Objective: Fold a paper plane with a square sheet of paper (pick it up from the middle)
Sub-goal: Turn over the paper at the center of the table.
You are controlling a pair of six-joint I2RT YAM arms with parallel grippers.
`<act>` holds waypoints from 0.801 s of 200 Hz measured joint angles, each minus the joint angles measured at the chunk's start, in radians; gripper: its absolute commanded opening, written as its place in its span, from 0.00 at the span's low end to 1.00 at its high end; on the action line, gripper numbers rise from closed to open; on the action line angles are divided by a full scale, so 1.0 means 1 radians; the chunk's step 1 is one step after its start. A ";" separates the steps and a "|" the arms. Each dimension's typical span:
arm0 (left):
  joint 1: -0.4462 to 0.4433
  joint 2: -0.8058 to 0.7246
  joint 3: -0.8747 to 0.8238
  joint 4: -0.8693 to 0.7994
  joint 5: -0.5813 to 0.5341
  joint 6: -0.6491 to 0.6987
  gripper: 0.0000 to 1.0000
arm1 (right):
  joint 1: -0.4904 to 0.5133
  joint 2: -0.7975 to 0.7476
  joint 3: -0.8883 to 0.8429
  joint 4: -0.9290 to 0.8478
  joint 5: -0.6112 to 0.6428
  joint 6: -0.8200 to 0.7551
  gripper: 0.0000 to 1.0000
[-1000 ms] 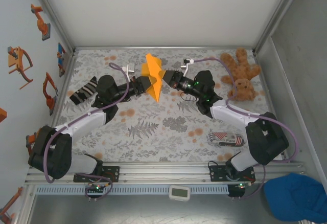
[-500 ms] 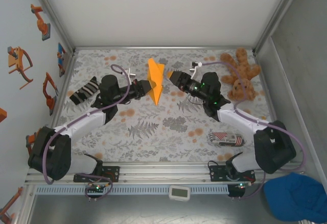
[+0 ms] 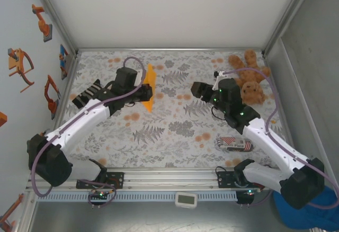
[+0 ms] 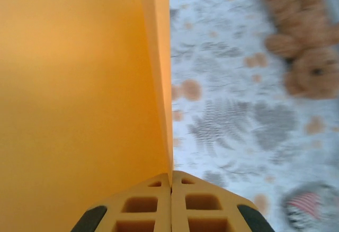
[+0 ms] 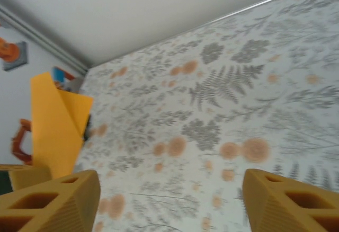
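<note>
— Pinching the paper plane (image 4: 79, 83) between fingers pressed flat together, the left gripper (image 4: 170, 175) is the only tool on it, agreed?

— Agreed. Seen from above, it clamps the plane's left face. The orange paper stands on edge over the table (image 3: 175, 128), left of centre and toward the far side.

— And the right gripper (image 3: 195, 90)?

— Spread wide, holding nothing, and well apart from the plane, on its right.

— Which way does the paper run?

— Its long axis goes far to near, with the narrow tip at the near end, so it lies crosswise to the line between the two grippers.

— So who is closer?

— The left, since it is touching the paper. For a second grip, I judge the right would have to reach leftward across the gap and meet the plane's open right face.
</note>
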 measured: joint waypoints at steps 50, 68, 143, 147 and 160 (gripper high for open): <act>-0.076 0.255 0.174 -0.285 -0.390 0.069 0.05 | 0.000 -0.078 -0.003 -0.116 0.134 -0.067 0.99; -0.096 0.346 0.217 -0.351 -0.496 0.082 0.05 | 0.000 -0.094 -0.013 -0.146 0.180 -0.067 0.97; -0.187 0.705 0.397 -0.480 -0.776 0.125 0.05 | 0.000 -0.124 -0.037 -0.281 0.333 -0.025 0.91; -0.191 0.718 0.402 -0.481 -0.782 0.127 0.05 | 0.000 -0.124 -0.037 -0.285 0.336 -0.022 0.91; -0.200 0.758 0.418 -0.488 -0.799 0.131 0.06 | 0.000 -0.124 -0.037 -0.300 0.341 -0.017 0.90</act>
